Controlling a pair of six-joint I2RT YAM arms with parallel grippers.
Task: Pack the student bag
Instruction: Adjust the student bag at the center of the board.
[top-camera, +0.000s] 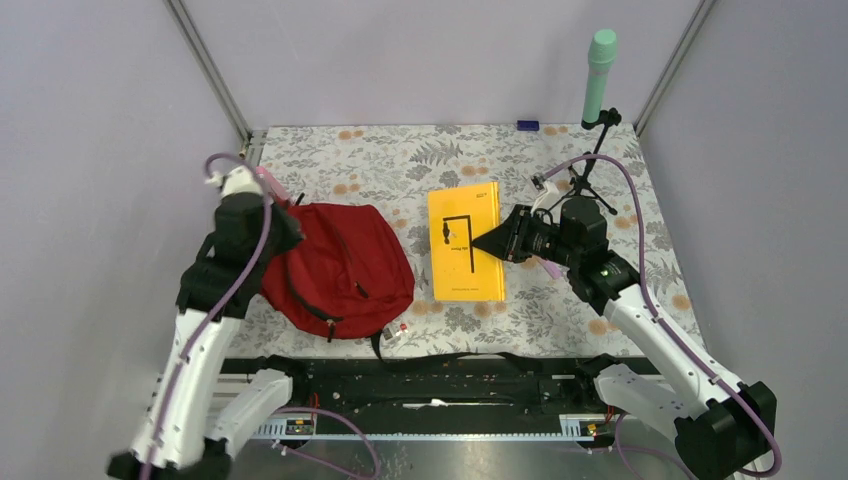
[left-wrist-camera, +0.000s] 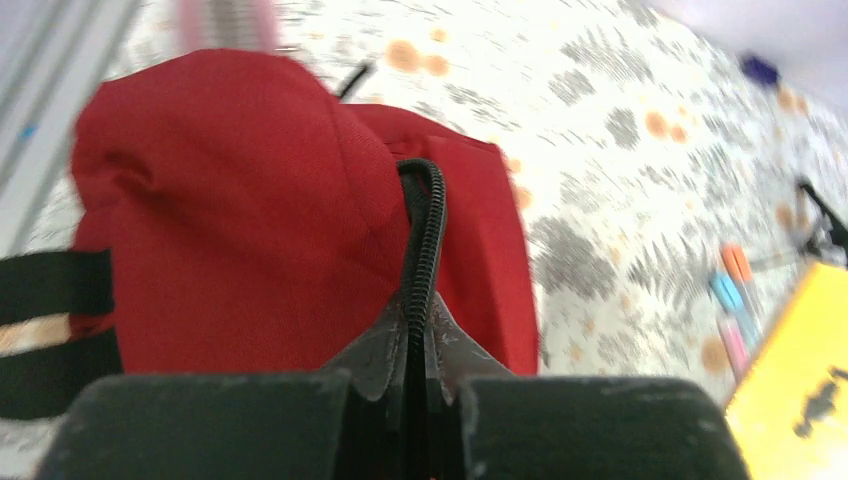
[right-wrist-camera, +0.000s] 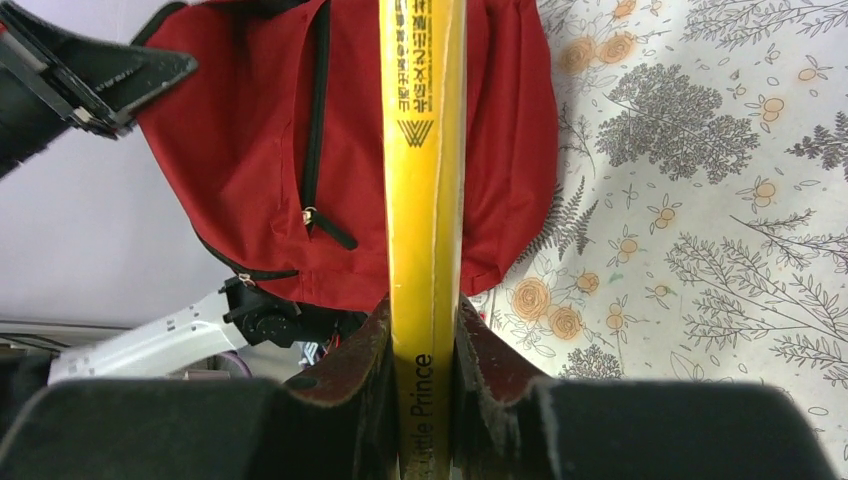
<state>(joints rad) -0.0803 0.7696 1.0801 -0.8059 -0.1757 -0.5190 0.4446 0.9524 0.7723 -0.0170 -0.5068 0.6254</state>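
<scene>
Two holds: both sets of jaws are clenched, one on the bag and one on a book.
Left gripper (left-wrist-camera: 413, 340): pinched tight on the black ribbed zip edge (left-wrist-camera: 427, 220) at the upper left corner of the bag, as seen from overhead.
Student bag (top-camera: 340, 270): red, slumped on the flowered cloth (top-camera: 600, 300) left of centre in the overhead view, with a black strap (left-wrist-camera: 55, 300) showing at the left edge of the left wrist view.
Right gripper (right-wrist-camera: 425, 330): grasping the yellow book (right-wrist-camera: 425, 150) across its spine, a finger pressed on each side, with "Little Prince" readable between them.
Book's place: centre of the overhead view, just right of the bag. I cannot tell whether it rests on the cloth or is raised off it.
Coloured pens (left-wrist-camera: 730, 300): lying on the cloth to the right of the book in the overhead view.
Upper right of the overhead view: a mint green cylinder (top-camera: 600, 65) on a small black tripod (top-camera: 590, 170).
</scene>
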